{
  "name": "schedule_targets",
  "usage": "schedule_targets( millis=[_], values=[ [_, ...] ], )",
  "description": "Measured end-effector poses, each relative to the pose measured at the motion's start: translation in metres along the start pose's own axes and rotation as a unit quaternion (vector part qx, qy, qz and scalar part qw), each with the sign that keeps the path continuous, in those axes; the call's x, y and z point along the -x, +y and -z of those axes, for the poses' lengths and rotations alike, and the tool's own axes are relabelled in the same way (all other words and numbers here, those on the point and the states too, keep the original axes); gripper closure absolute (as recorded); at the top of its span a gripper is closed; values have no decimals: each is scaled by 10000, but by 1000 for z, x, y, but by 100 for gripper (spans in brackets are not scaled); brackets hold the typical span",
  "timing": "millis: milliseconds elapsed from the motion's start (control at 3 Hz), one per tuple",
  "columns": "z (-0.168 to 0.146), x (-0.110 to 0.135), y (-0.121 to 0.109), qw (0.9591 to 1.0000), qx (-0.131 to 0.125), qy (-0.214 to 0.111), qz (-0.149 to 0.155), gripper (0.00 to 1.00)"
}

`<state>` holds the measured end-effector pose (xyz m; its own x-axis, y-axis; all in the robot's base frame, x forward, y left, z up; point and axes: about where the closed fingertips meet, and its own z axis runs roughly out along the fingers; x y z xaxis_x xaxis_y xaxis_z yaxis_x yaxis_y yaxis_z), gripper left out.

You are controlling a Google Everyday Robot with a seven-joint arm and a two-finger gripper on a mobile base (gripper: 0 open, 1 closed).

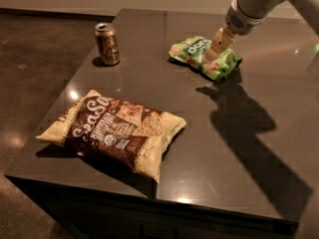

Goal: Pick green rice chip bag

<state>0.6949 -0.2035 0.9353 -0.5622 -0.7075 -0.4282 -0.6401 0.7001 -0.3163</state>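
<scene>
The green rice chip bag (192, 51) lies flat on the dark table (239, 133) at the back, right of centre. It is small, crinkly and light green with a dark-green label and white letters. My gripper (213, 53) comes down from the upper right on a white arm. Its cream fingers (219, 43) rest over the middle of the bag and cover part of it.
A large brown-and-cream chip bag (117, 129) lies near the table's front left. A brown drink can (107, 44) stands upright at the back left. The arm's shadow falls across the right side of the table. The floor lies beyond the left edge.
</scene>
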Motion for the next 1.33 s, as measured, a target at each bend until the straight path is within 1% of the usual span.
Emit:
schedule_targets(
  millis=[333, 667, 1000, 1333],
  values=[
    [-30, 2, -10, 9993, 3, 307, -235, 0],
    [-53, 2, -13, 9980, 59, 533, -323, 0],
    [-68, 2, -11, 9970, 143, 685, -329, 0],
    [-78, 1, -7, 9960, 254, 804, -280, 16]
  ],
)
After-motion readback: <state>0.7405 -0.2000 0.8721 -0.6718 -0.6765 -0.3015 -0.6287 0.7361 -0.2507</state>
